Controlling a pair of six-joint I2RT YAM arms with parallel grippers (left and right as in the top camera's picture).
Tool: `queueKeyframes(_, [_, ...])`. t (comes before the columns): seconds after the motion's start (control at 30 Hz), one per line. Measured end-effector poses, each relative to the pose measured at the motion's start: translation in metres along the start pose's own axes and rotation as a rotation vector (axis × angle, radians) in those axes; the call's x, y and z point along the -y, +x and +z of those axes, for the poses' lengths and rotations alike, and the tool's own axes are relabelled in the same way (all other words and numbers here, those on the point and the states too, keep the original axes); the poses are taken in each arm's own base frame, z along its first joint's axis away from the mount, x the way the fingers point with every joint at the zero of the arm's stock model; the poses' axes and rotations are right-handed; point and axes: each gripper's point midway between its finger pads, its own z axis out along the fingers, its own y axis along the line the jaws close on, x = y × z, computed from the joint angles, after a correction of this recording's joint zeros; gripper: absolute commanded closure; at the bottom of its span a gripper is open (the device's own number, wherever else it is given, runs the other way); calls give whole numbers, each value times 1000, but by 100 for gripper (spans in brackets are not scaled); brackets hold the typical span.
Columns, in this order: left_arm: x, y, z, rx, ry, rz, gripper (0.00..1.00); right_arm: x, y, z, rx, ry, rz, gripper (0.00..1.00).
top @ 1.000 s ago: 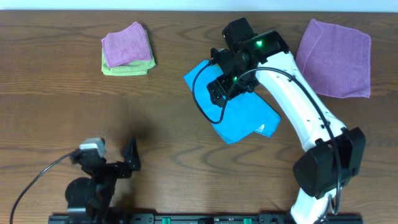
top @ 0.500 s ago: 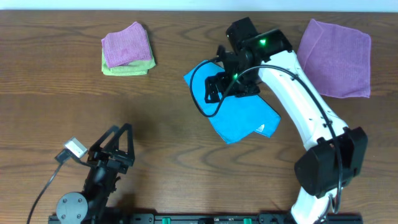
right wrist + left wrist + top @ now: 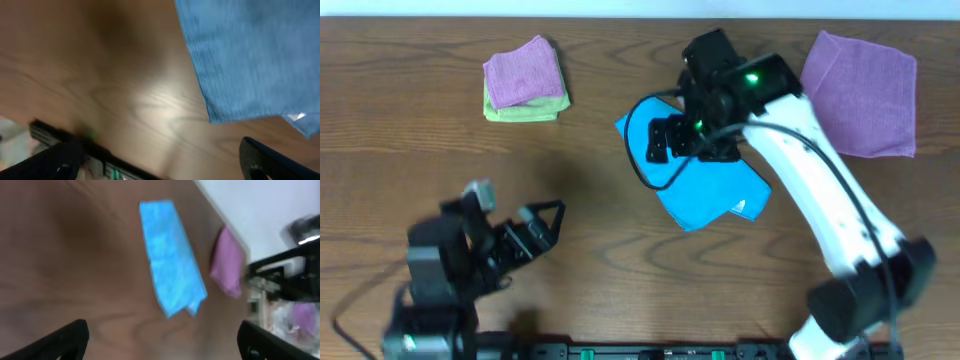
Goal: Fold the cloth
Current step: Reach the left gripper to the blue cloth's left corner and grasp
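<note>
Two arms work at the table (image 3: 410, 170). The right arm (image 3: 820, 190) reaches from the near right edge up and leftward. The right gripper (image 3: 663, 140) is over the upper left part of the blue cloth (image 3: 705, 195); its wrist view shows the fingers spread wide, holding nothing. The left arm (image 3: 440, 260) sits low at the near left, smeared by blur. The left gripper (image 3: 540, 218) points right, fingers (image 3: 65, 337) far apart and empty. The right arm hides the blue cloth's upper right part.

Four cloths lie on the table: the blue cloth at centre, a large purple cloth (image 3: 860, 95) far right, and a small purple cloth (image 3: 523, 72) stacked on a lime-green cloth (image 3: 520, 110) far left.
</note>
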Motion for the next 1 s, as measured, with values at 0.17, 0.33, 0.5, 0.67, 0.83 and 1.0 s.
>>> queueKeyframes(0.17, [9,-30,21,-202,-141,78,4,-3,-4,-32,112,0,26,1])
queueKeyframes(0.33, [12,-64,78,-429,-281,194,4,2,-25,-31,196,40,38,1])
queueKeyframes(0.5, [24,-87,132,-533,-270,393,5,11,-38,-35,254,82,30,1])
queueKeyframes(0.67, [17,-97,179,-571,-232,540,4,23,-41,-38,263,117,10,1])
queueKeyframes(0.83, [-17,-95,238,-608,-211,597,5,30,-44,-41,269,135,-29,1])
queueKeyframes(1.0, [-33,-90,281,-605,-171,635,5,31,-45,-41,267,143,-74,1])
